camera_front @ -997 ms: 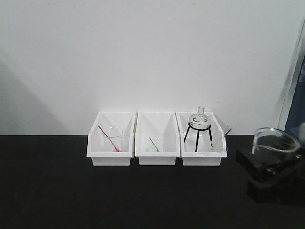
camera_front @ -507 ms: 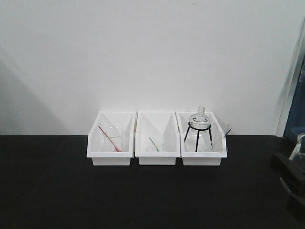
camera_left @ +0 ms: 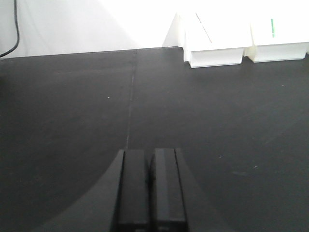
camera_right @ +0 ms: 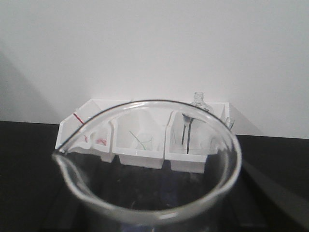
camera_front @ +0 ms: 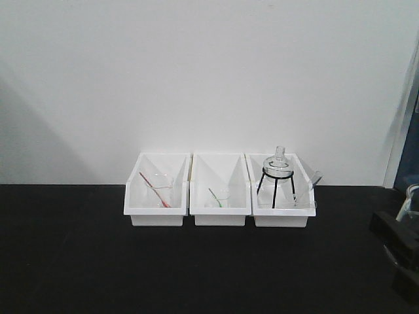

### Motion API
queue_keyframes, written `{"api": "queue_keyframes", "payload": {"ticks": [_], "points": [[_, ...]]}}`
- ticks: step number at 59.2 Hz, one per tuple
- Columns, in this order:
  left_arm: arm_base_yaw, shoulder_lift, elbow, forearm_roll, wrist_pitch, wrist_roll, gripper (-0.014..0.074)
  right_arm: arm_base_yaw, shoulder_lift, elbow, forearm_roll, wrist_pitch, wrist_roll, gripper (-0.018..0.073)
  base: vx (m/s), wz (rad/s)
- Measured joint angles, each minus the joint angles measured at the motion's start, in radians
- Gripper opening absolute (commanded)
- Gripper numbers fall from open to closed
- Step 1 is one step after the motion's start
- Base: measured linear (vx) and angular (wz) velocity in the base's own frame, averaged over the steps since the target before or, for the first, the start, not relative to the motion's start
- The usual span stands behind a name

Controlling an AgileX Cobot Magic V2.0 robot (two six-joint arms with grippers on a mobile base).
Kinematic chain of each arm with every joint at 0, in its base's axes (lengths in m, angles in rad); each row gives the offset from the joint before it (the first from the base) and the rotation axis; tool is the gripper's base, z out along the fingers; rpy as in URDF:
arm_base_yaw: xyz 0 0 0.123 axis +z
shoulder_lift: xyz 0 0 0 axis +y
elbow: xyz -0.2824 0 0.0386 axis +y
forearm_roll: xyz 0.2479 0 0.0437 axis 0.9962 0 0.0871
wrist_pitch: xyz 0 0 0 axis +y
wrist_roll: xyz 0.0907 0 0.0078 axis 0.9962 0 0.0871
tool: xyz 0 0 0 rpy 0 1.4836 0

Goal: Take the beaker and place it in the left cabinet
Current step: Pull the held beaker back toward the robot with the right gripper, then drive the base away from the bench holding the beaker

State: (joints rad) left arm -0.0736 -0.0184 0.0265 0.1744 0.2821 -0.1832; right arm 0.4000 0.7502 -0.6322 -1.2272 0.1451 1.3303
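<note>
Beaker [camera_right: 149, 166] sat upright right under the right wrist camera, its rim filling that view, spout [camera_right: 59, 155] pointing to the left of the picture. In the front view only a sliver of it showed at the far right edge, just above the right tool [camera_front: 400, 252]. The jaws were hidden by the glass and the frame edge. Judged from how the beaker rode on the tool, clear of the table [camera_front: 78, 261], the tool was clamped on it.

Left tool [camera_left: 150, 157] hung low over bare table, fingers pressed together with nothing between them, well apart from the beaker.

Three white bins [camera_front: 219, 196] stood in a row at the back of the table, ahead and to the left of the beaker.

Cabinet was in no view. By its name it probably lay off to the left, so the beaker was at the wrong end of the scene: likely a long sideways carry on the right arm or a turn of the base. Long axis vertical, and it should stay that way for setting down on a flat shelf.
</note>
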Motion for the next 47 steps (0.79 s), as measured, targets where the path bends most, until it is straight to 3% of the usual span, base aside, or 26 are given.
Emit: {"api": "queue_keyframes", "payload": {"ticks": [17, 47], "points": [[0.000, 0.000, 0.000, 0.000, 0.000, 0.000, 0.0004, 0.000, 0.000, 0.000, 0.000, 0.005, 0.000, -0.0003, -0.05, 0.23], [0.000, 0.000, 0.000, 0.000, 0.000, 0.000, 0.0004, 0.000, 0.000, 0.000, 0.002, 0.006, 0.000, -0.0003, -0.11, 0.49]]}}
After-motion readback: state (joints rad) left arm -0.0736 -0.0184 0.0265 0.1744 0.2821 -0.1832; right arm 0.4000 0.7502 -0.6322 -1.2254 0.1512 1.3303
